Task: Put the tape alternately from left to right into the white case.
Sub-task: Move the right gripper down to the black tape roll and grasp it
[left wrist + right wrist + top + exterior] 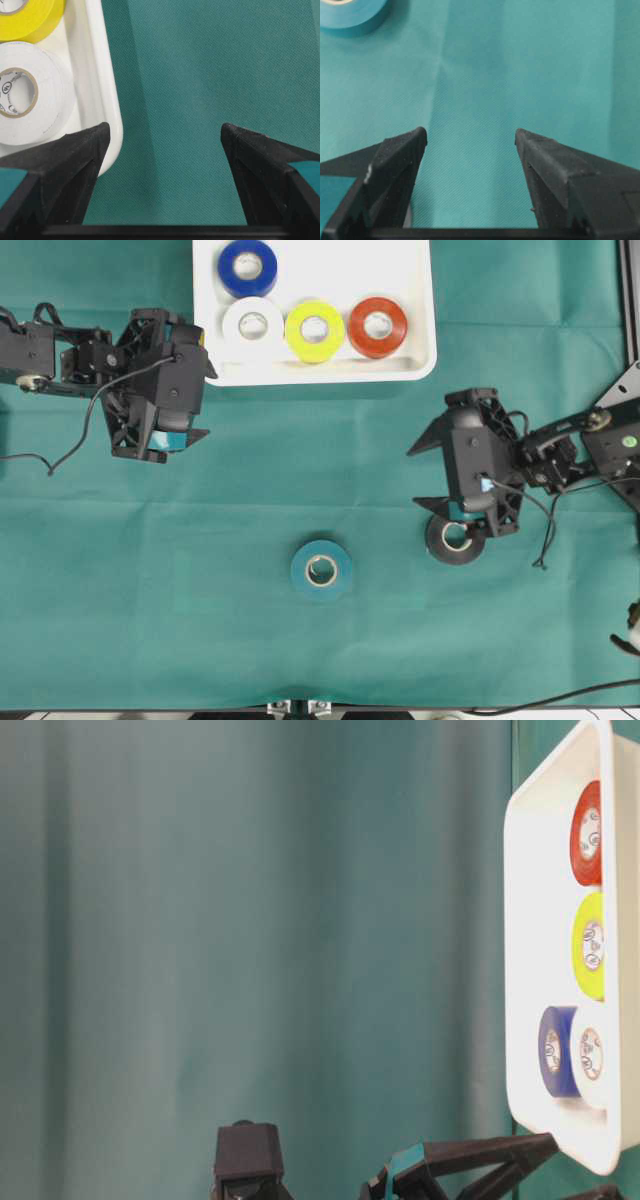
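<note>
The white case (315,368) lies at the top middle and holds a blue roll (248,267), a white roll (252,325), a yellow roll (315,331) and a red-orange roll (377,327). A teal roll (321,570) lies flat on the cloth lower down. The black roll (455,538) is partly covered by the right arm's wrist. My left gripper (207,402) is open beside the case's lower left corner, with only cloth between its fingers (165,130); the white roll (30,100) shows inside the rim (107,100). My right gripper (413,478) is open over bare cloth (471,132), with the teal roll (350,15) ahead on its left.
Green cloth (300,470) covers the table. A black cable (70,445) trails from the left arm and another (550,530) from the right. A metal frame (630,300) stands at the right edge. The table-level view shows the case (530,920) at its right edge.
</note>
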